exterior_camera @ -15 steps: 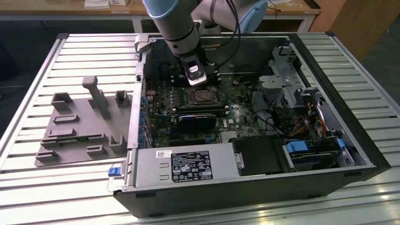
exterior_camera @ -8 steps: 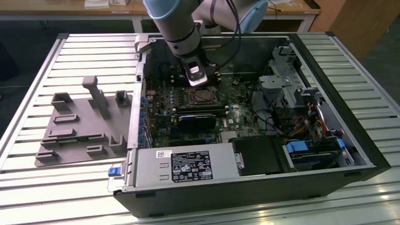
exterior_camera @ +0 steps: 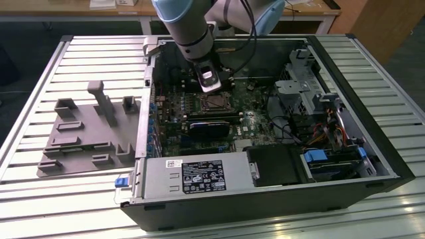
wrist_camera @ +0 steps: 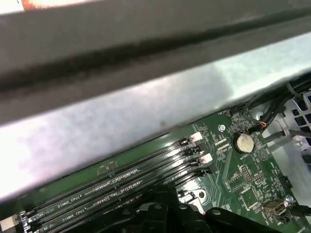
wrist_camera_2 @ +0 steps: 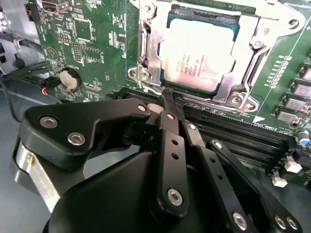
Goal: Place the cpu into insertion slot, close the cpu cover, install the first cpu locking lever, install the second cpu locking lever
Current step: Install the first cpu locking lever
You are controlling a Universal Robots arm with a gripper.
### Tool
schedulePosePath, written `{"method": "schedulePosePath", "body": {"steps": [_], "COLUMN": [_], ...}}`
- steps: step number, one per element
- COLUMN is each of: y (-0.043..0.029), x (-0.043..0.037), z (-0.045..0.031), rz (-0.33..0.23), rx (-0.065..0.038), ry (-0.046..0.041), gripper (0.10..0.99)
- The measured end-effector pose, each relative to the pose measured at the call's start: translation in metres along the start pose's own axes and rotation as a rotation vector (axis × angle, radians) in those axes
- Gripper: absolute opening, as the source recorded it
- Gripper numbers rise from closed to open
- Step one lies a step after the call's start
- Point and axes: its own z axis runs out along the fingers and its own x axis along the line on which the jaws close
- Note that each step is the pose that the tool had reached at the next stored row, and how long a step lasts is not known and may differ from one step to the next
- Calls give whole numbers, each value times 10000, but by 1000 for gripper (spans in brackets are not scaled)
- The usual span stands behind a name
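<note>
Your gripper [wrist_camera_2: 167, 99] looms in the foreground of the second wrist view. Its black linkage fingers are drawn together to one point, with no gap showing and nothing held between them. The tip lines up with the edge of the insertion slot [exterior_camera: 214, 103] that faces the long black memory slots [wrist_camera_2: 233, 131]. You cannot tell whether it touches metal there or hangs above it.

Straight ahead of the tip, the cpu [wrist_camera_2: 199, 53] lies flat in the slot with its pale top up. The cpu cover [wrist_camera_2: 151, 58] is down around the chip, its silver frame bordering every side you can see, so seating and covering look done.

A coin cell battery [wrist_camera_2: 68, 80] sits well to one side of the slot on the green motherboard [wrist_camera_2: 97, 39]. In the exterior view the arm reaches down into the open computer case [exterior_camera: 265, 209], with the gripper close above the slot.
</note>
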Motion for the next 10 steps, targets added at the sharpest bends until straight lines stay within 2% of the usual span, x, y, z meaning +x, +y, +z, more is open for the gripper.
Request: {"method": "schedulePosePath", "body": {"steps": [3,10], "y": [-2,-9], "x": [-2,-12], "z": [-1,-4], "rz": [32,42], "rx": [-77,-101], "ry": [32,45], "gripper": [102,102]}}
